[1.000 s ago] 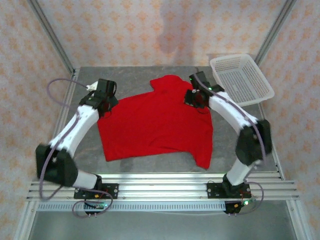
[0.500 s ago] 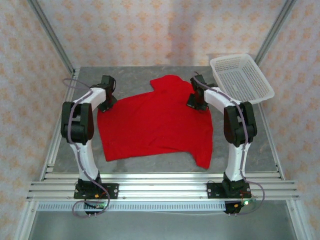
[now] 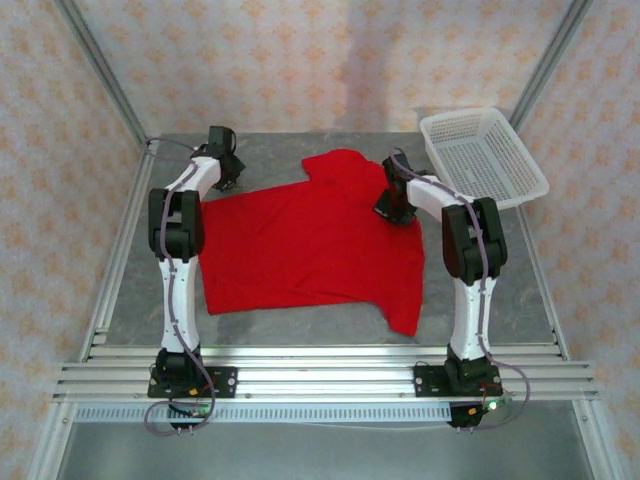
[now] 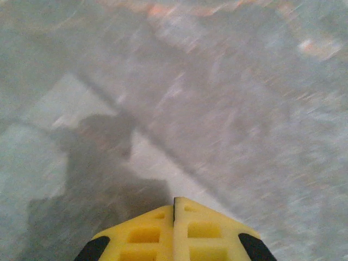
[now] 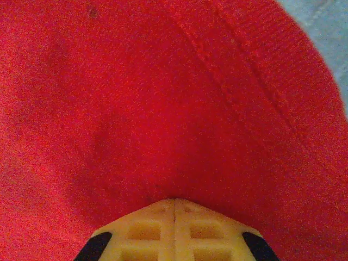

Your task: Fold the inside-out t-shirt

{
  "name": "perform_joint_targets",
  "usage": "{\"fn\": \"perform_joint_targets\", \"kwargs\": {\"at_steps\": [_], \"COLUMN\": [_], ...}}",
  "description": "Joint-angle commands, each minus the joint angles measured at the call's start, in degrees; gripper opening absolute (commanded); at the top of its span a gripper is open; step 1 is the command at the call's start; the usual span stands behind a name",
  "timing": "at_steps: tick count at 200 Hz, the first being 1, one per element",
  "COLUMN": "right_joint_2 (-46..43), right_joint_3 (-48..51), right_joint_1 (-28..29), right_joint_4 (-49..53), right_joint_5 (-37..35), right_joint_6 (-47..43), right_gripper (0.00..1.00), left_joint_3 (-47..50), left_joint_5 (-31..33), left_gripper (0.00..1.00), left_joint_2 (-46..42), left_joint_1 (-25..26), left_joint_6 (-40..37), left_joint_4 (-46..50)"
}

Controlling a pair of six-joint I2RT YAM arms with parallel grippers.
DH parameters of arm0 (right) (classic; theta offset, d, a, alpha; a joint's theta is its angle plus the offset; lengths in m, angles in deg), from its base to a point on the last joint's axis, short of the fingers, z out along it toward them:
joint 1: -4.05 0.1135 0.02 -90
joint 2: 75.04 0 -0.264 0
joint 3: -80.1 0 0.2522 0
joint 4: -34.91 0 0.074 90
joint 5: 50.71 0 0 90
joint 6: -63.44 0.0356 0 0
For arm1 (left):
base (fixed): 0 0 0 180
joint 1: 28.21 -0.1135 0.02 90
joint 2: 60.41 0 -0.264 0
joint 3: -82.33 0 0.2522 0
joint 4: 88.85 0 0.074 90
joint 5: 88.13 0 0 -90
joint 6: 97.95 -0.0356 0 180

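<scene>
1. The inside-out t-shirt (image 3: 310, 250) lies spread on the middle of the desk (image 3: 300, 330). Its near right corner is close to the front edge and may slide off if pulled.
2. The right tool (image 5: 174, 200) is closed, tips against the red cloth; whether cloth is pinched I cannot tell. A thin pinch may slip.
3. The left tool (image 4: 174, 201) is closed on nothing, above bare desk, so a one-sided pull may skew the shirt.
4. The white basket (image 3: 485, 160), far right, has nothing inside.

Grey table (image 3: 270, 155) bears red t-shirt (image 3: 310, 250) and white basket (image 3: 485, 160).
</scene>
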Motion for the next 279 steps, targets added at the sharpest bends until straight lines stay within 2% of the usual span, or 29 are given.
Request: {"fn": "perform_joint_targets", "kwargs": {"at_steps": [1, 23, 35, 49, 74, 87, 105, 130, 161, 197, 235, 279], "right_joint_2": [3.58, -2.06, -5.44, -7.72, -8.60, -9.09, -10.21, -11.04, -11.15, -11.08, -10.67, -10.42], "right_joint_3": [-0.58, 2.49, 3.83, 3.63, 2.33, 3.05, 4.90, 6.30, 7.64, 9.56, 11.29, 14.07], "right_joint_1": [-0.24, -0.26, -0.30, -0.39, -0.42, -0.41, -0.46, -0.42, -0.42, -0.40, -0.44, -0.39], "right_joint_4": [0.22, -1.07, -1.48, -0.28, 4.12, 4.66, 3.90, 3.21, 2.48, 1.06, 0.41, -0.94], "right_joint_5": [2.58, -1.88, -4.68, -5.84, -5.93, -5.30, -4.87, -4.22, -2.83, -2.19, -1.26, -0.56], "right_joint_6": [5.13, 7.53, 7.38, 5.08, 1.37, 0.71, 0.68, 0.78, 1.27, 1.75, 2.66, 5.88], "right_gripper": [0.00, 0.00, 0.00, 0.00, 0.00, 0.00, 0.00, 0.00, 0.00, 0.00, 0.00, 0.00], "left_joint_3": [-2.84, -8.47, -6.90, -1.43, 6.83, 13.07, 23.21, 34.71, 37.93, 40.18, 34.05, 26.82], "left_joint_5": [-2.24, -3.36, -3.25, -1.66, 1.50, 1.36, -0.82, -3.40, -3.75, -3.38, -1.42, -4.35], "left_gripper": [0.00, 0.00, 0.00, 0.00, 0.00, 0.00, 0.00, 0.00, 0.00, 0.00, 0.00, 0.00], "left_joint_2": [1.82, 0.74, -3.63, -11.12, -22.28, -27.26, -33.76, -38.82, -36.60, -31.54, -20.65, -10.57], "left_joint_1": [-1.39, -2.32, -2.50, -2.50, -2.50, -2.46, -2.50, -2.50, -2.50, -2.51, -2.68, -4.06], "left_joint_6": [2.41, 1.77, 1.07, 0.84, 2.00, 2.40, 3.19, 5.27, 4.86, 3.29, 1.58, 4.54], "left_joint_4": [-7.66, -3.46, -1.49, 1.84, 17.10, 21.81, 23.19, 19.75, 19.20, 8.75, 5.54, 2.84]}}
